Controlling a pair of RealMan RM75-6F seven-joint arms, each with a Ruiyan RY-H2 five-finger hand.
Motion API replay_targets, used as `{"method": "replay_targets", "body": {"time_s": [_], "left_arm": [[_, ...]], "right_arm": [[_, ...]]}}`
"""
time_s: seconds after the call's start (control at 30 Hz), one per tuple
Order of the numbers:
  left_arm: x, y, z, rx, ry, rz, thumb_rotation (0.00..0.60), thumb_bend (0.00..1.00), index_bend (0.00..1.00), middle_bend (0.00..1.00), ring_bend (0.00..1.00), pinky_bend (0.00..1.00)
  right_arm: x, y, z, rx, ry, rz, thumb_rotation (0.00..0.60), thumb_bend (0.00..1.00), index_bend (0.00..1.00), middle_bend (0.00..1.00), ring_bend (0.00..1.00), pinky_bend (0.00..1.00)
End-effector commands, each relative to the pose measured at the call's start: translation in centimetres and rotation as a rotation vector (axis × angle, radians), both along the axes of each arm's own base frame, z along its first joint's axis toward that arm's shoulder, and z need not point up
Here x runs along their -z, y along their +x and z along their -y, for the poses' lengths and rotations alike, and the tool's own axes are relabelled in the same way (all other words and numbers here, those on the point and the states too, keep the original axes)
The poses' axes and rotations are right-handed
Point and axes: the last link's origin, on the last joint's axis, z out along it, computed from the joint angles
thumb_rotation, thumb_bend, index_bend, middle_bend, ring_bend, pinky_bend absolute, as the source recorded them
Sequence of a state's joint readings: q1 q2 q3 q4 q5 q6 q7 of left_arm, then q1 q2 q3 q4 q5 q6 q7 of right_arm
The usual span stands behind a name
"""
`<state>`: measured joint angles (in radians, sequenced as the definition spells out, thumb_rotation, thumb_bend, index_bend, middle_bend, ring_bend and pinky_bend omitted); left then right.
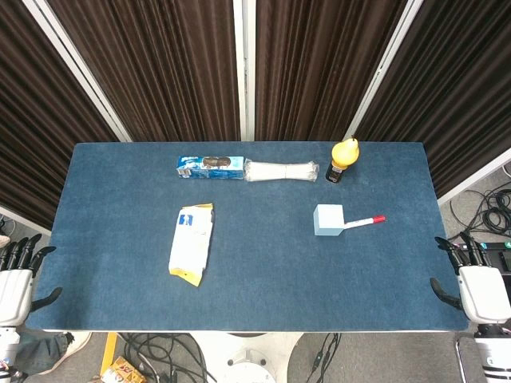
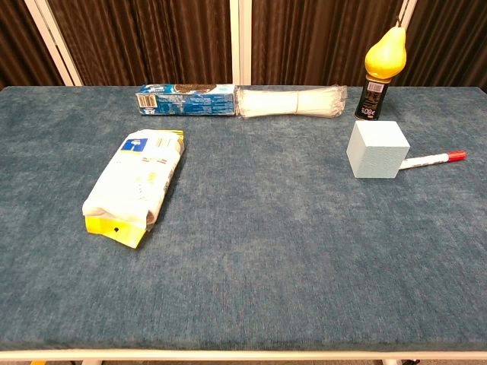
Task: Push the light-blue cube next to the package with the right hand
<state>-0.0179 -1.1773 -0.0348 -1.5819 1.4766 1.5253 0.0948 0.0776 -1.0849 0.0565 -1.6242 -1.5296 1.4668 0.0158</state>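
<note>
The light-blue cube (image 1: 328,219) (image 2: 377,150) sits on the blue table, right of centre. The white and yellow package (image 1: 192,242) (image 2: 137,184) lies flat on the left half, well apart from the cube. My right hand (image 1: 472,279) hangs beyond the table's right front corner, fingers apart, holding nothing. My left hand (image 1: 17,275) hangs off the left front corner, likewise empty with fingers spread. Neither hand shows in the chest view.
A red-capped marker (image 1: 363,222) (image 2: 431,160) lies touching the cube's right side. At the back stand a yellow-topped dark bottle (image 1: 342,160) (image 2: 378,72), a clear bag of white sticks (image 1: 281,171) (image 2: 291,102) and a blue cookie box (image 1: 210,167) (image 2: 185,99). Cables lie on the floor.
</note>
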Motion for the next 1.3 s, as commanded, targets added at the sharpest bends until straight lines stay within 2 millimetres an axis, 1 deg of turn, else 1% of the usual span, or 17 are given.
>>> {"method": "replay_targets", "body": {"time_s": [0.03, 0.1, 0.17, 0.2, 0.3, 0.47, 0.57, 0.8, 0.93, 1.1, 1.3], "left_arm": [[0.0, 0.1, 0.0, 0.003, 0.001, 0.002, 0.6, 0.21, 0.29, 0.18, 0.07, 0.09], [0.0, 0.1, 0.1, 0.003, 0.003, 0.005, 0.6, 0.21, 0.29, 0.18, 0.07, 0.09], [0.0, 0.0, 0.3, -0.002, 0.006, 0.006, 0.6, 0.21, 0.29, 0.18, 0.07, 0.09], [0.0, 0.0, 0.4, -0.006, 0.007, 0.006, 0.6, 0.21, 0.29, 0.18, 0.07, 0.09], [-0.2, -0.2, 0.7, -0.017, 0.012, 0.006, 0.6, 0.21, 0.29, 0.18, 0.07, 0.09], [-0.3, -0.5, 1.1, -0.033, 0.015, 0.005, 0.6, 0.21, 0.29, 0.18, 0.07, 0.09], [-0.4, -0.6, 1.2, -0.037, 0.017, 0.003, 0.6, 0.21, 0.29, 0.18, 0.07, 0.09], [-0.4, -0.7, 1.3, -0.04, 0.019, 0.002, 0.6, 0.21, 0.29, 0.18, 0.07, 0.09], [-0.3, -0.7, 1.3, -0.044, 0.016, 0.002, 0.6, 0.21, 0.29, 0.18, 0.07, 0.09], [-0.5, -1.0, 1.4, -0.052, 0.02, -0.003, 0.6, 0.21, 0.29, 0.18, 0.07, 0.09], [-0.6, -1.0, 1.4, -0.054, 0.021, -0.005, 0.6, 0.21, 0.29, 0.18, 0.07, 0.09]], "right_arm": [[0.5, 0.9, 2.2, -0.037, 0.045, -0.027, 0.6, 0.21, 0.16, 0.27, 0.01, 0.1], [1.2, 1.3, 3.8, -0.05, 0.08, -0.051, 0.6, 0.21, 0.17, 0.28, 0.01, 0.1], [2.2, 1.8, 6.0, -0.06, 0.118, -0.074, 0.6, 0.2, 0.19, 0.29, 0.01, 0.1], [2.8, 2.2, 7.2, -0.064, 0.135, -0.085, 0.6, 0.19, 0.21, 0.3, 0.02, 0.1], [4.6, 2.6, 10.0, -0.063, 0.177, -0.122, 0.6, 0.18, 0.23, 0.31, 0.04, 0.11], [7.9, 2.3, 14.0, -0.015, 0.242, -0.178, 0.6, 0.18, 0.24, 0.31, 0.04, 0.12], [9.6, 2.0, 15.6, 0.005, 0.266, -0.21, 0.6, 0.18, 0.25, 0.31, 0.04, 0.12], [12.7, 1.2, 18.4, 0.044, 0.294, -0.295, 0.6, 0.18, 0.31, 0.32, 0.04, 0.12], [14.0, 0.6, 19.5, 0.073, 0.302, -0.323, 0.6, 0.18, 0.35, 0.34, 0.04, 0.12], [15.1, 0.4, 20.3, 0.093, 0.302, -0.314, 0.6, 0.19, 0.38, 0.37, 0.05, 0.12], [15.7, 0.4, 20.8, 0.092, 0.302, -0.319, 0.6, 0.2, 0.41, 0.4, 0.07, 0.12]]}}
